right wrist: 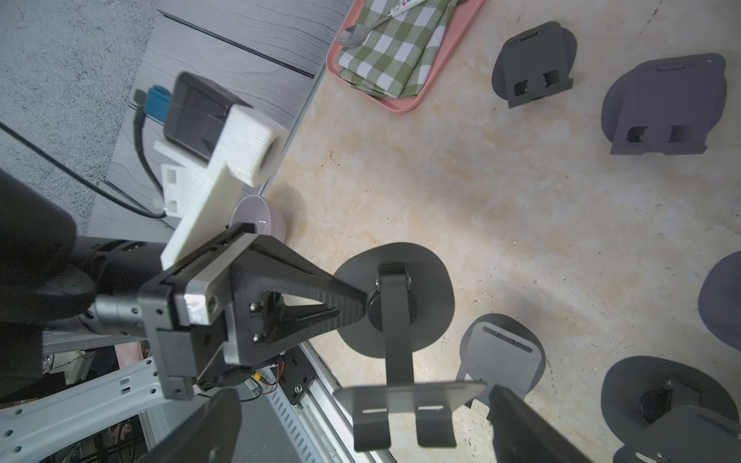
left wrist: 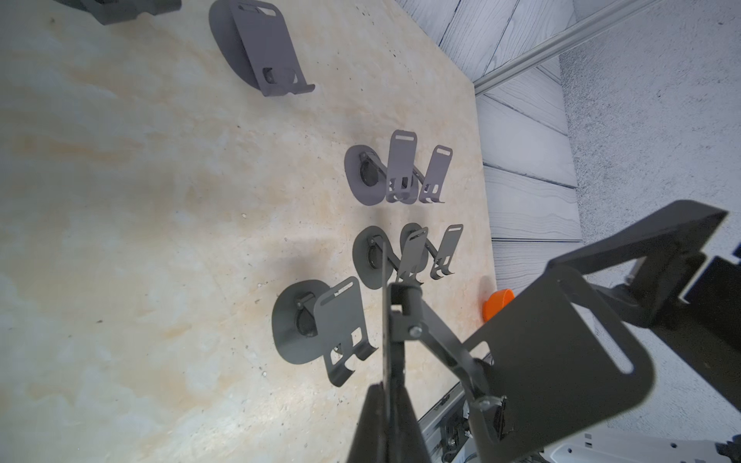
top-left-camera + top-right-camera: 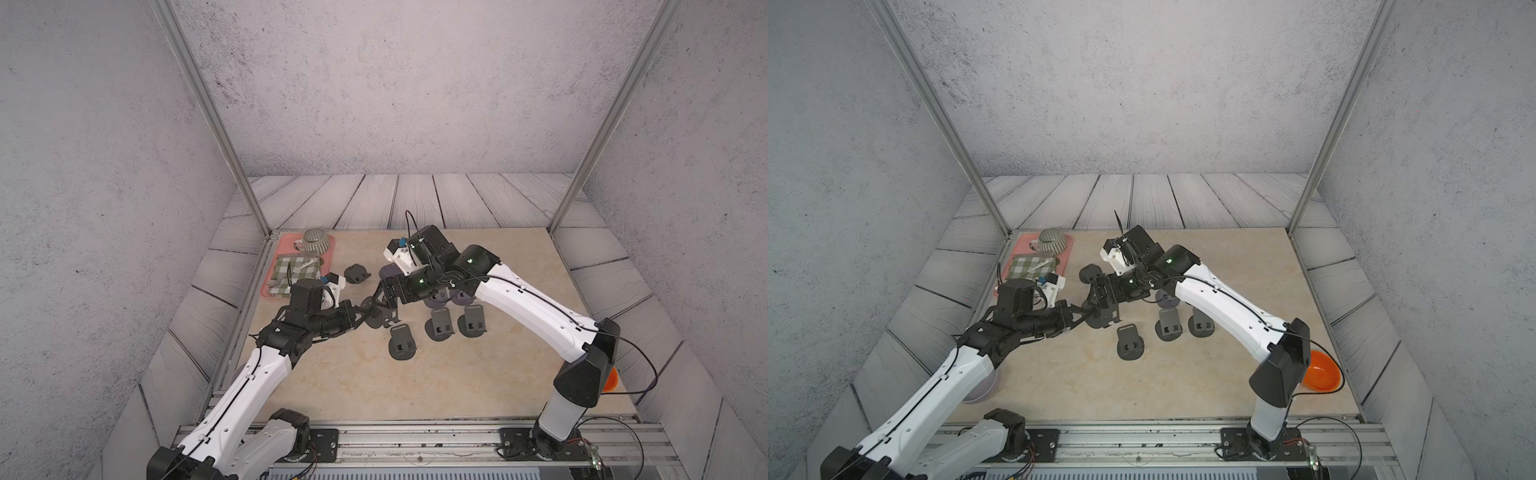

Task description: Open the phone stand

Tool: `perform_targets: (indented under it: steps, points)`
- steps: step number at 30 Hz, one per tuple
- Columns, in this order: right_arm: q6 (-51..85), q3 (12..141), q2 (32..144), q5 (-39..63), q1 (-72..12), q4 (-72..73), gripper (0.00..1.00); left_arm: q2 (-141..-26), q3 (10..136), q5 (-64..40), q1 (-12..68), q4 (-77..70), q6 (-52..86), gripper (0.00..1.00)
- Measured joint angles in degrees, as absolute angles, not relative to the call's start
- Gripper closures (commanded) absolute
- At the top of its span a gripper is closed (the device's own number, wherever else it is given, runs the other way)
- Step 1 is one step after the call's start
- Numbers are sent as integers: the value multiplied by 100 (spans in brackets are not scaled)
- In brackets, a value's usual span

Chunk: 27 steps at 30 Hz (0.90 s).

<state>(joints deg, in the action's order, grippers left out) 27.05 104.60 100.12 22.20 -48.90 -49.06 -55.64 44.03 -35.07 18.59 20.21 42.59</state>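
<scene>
One dark phone stand (image 3: 376, 313) hangs above the table between my two arms. My left gripper (image 3: 360, 311) is shut on the rim of its round base (image 1: 401, 296), which the left wrist view shows edge-on (image 2: 385, 320) between the fingers (image 2: 373, 425). The hinged arm (image 1: 397, 352) runs from the base to the slotted phone plate (image 1: 409, 397), which stands unfolded from the base. My right gripper (image 1: 363, 395) is open, with the plate between its two fingers (image 1: 521, 429). Both top views show the same stand (image 3: 1096, 311).
Several opened stands (image 3: 440, 326) stand on the table right of the held one, and folded ones (image 3: 357, 274) lie behind. A pink tray (image 3: 286, 242) with a checked cloth and mug sits back left. An orange bowl (image 3: 1320, 370) is at the right, a lilac bowl (image 3: 984, 388) under my left arm.
</scene>
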Motion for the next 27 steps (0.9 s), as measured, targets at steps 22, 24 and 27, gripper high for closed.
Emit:
perform_targets:
  steps: [22,24,27]
  points:
    - [2628,10849,10366,1957,-4871,-5181,36,-5463,4370,-3621,1839,1712,4397,18]
    - [2589,11004,10453,1824,-4871,-5317,36,-5463,4416,-3511,1839,1940,4318,2]
    - [2523,11273,10610,1592,-4849,-5542,35,-5463,4521,-3251,1839,2403,4147,2]
